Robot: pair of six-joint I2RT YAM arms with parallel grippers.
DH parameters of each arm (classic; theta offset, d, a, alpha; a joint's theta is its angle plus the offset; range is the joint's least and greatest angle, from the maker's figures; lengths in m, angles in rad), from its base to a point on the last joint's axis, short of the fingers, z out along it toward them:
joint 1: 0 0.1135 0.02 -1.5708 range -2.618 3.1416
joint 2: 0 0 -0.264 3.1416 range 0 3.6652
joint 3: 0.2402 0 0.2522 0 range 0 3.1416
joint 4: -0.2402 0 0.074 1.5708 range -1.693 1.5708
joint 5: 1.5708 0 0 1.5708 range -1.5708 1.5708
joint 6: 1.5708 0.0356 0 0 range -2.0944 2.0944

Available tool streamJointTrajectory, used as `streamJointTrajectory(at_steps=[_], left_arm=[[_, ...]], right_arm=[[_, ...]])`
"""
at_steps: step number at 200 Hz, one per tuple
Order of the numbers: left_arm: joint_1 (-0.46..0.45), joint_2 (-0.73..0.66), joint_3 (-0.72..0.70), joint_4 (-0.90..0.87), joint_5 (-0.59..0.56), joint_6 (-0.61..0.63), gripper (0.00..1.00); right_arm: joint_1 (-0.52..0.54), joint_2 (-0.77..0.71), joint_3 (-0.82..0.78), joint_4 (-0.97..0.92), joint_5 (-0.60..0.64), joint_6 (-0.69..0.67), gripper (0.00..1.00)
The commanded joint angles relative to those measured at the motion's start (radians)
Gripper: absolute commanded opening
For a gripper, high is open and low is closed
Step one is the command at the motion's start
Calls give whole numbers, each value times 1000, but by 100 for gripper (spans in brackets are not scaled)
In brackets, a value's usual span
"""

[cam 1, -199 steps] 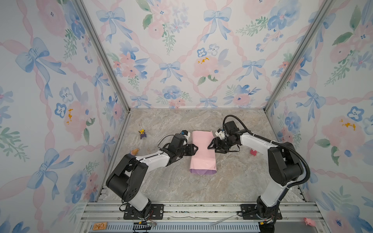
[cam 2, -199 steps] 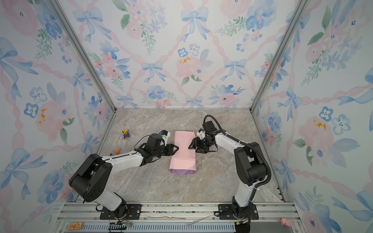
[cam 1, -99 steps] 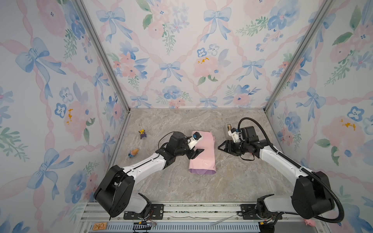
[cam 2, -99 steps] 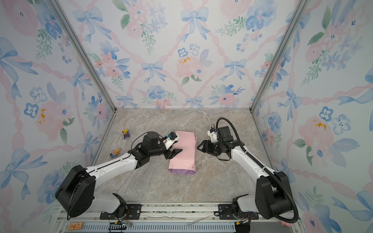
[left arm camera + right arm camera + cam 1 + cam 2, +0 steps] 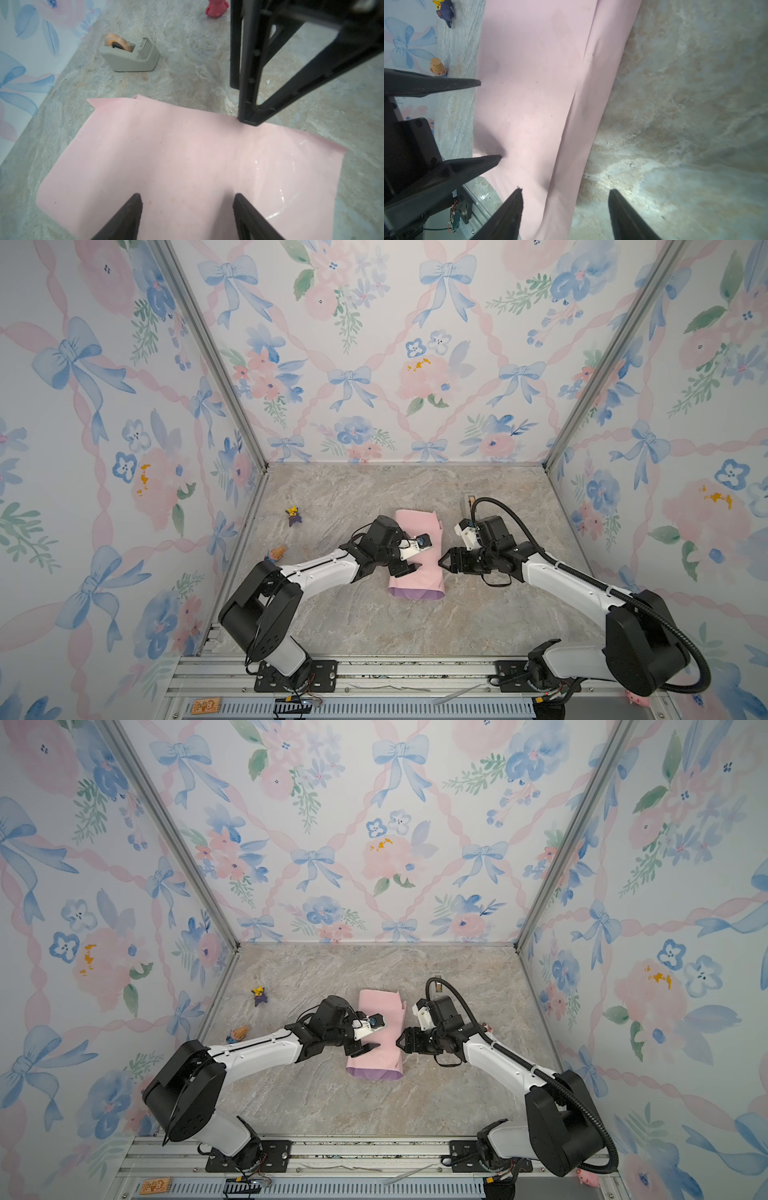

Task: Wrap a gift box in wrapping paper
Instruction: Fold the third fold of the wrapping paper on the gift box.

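The wrapping paper [image 5: 426,583] is lying folded, pink side up, mid-frame on the table [image 5: 374,497] in both top views. The left claw [image 5: 187,197] is hovering over its middle, jaws apart. The right claw [image 5: 444,562] is facing its right edge, jaws apart and empty.

Robot lab booth (floral-papered walls [image 5: 374,364])

Floral bow-patterned walls [image 5: 374,364], grey-beige marbled floor [image 5: 374,635], aluminium corner posts [image 5: 209,352], metal rail [image 5: 415,672] along front edge
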Motion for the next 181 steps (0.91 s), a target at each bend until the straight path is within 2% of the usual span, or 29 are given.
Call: streamJointTrajectory(at_steps=[1, 61, 130, 181], left_arm=[[-12, 19, 0, -15, -28, 58, 72], [-34, 38, -8, -14, -112, 83, 71], [-38, -83, 4, -62, 40, 21, 76], [-53, -81, 2, -163, -16, 85, 77]], right_arm=[[27, -11, -19, 37, 34, -29, 68], [67, 11, -56, 79, 55, -36, 68], [79, -40, -73, 82, 3, -21, 69], [107, -58, -111, 81, 0, -3, 71]])
